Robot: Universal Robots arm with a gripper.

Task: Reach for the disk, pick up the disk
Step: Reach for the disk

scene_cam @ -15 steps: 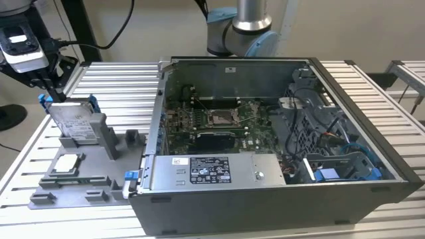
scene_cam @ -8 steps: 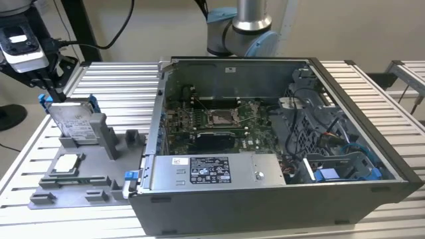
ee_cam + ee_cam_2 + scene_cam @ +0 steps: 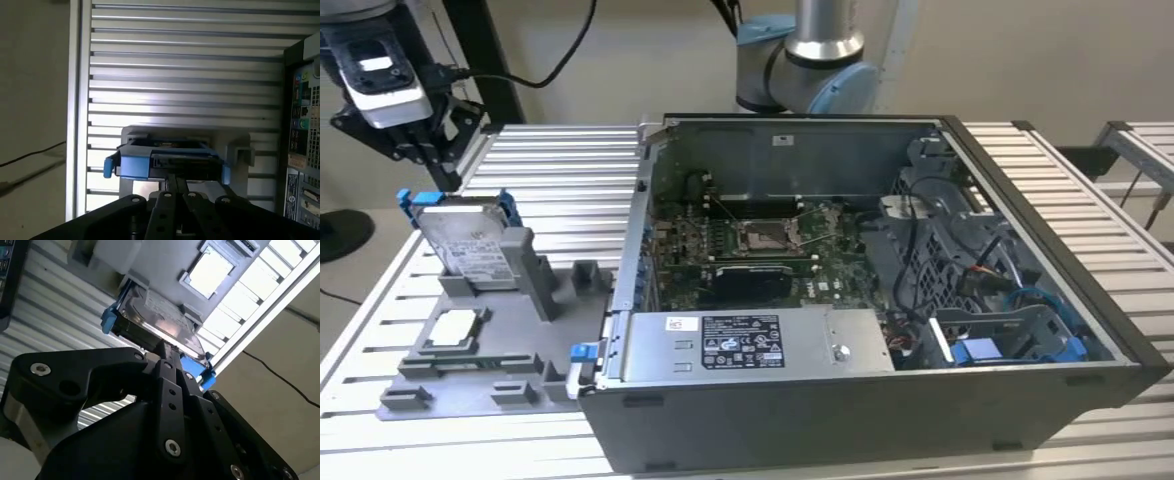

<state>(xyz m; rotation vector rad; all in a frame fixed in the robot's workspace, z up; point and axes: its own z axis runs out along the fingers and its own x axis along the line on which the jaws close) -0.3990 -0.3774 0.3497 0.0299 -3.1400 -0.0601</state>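
The disk (image 3: 464,240) is a silver-grey drive with a white label in a blue bracket. It stands tilted on edge in a grey holder (image 3: 520,330) at the exterior view's left. My gripper (image 3: 434,170) hangs just above its top edge. In both wrist views the black fingers come together at one tip, shut with nothing between them. That tip (image 3: 167,347) sits close over the disk's (image 3: 155,315) upper edge. In the first wrist view the gripper (image 3: 175,179) points at the middle of the disk's (image 3: 170,162) blue-framed edge.
A small square silver chip (image 3: 454,328) lies on the holder in front of the disk. An open computer case (image 3: 854,300) fills the exterior view's right, with a blue caddy (image 3: 987,350) inside. The arm's base (image 3: 807,60) stands behind the case. All rests on a slatted metal table (image 3: 560,170).
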